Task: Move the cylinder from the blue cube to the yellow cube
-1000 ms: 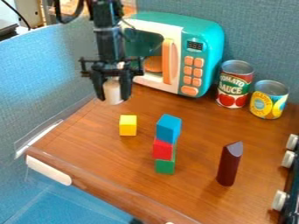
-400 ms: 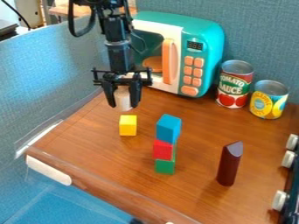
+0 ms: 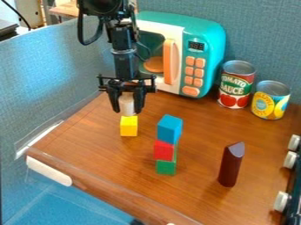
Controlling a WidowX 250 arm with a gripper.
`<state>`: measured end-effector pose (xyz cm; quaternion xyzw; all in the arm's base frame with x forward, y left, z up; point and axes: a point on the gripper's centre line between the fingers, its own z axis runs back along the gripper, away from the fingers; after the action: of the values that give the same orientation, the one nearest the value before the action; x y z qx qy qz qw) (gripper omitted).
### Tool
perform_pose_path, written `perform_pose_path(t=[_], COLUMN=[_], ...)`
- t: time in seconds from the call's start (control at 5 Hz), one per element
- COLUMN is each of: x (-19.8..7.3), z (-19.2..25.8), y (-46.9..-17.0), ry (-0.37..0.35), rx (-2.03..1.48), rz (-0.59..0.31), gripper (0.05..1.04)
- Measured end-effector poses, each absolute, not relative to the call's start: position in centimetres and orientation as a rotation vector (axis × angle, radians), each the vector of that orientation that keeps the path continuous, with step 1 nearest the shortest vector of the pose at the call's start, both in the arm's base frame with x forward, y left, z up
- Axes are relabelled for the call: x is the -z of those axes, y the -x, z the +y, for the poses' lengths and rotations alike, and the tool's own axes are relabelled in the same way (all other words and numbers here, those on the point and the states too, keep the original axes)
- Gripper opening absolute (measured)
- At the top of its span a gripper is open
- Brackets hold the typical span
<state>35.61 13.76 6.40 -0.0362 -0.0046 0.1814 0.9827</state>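
In the camera view, the white cylinder (image 3: pixel 126 102) is gripped upright between the 2 fingers of the black gripper (image 3: pixel 127 111), at the yellow cube's (image 3: pixel 129 127) top; whether they touch cannot be told. The blue cube (image 3: pixel 169 128) is supported above a red block (image 3: pixel 164 150) nearby.

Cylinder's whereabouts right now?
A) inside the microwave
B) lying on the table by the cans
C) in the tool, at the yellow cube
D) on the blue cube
C: the white cylinder is between the fingers of the tool, at the yellow cube's top edge in view.
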Motion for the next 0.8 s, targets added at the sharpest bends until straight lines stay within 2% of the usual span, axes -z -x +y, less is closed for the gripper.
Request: perform_pose_path(t=[0.2, 0.8], x=[-6.4, -4.2], z=[13.8, 13.5], y=[-35.4, -35.3], ry=[0.071, 0.103], rx=[-0.367, -0.384], rz=[0.006, 0.071], gripper=[0.578, 0.578])
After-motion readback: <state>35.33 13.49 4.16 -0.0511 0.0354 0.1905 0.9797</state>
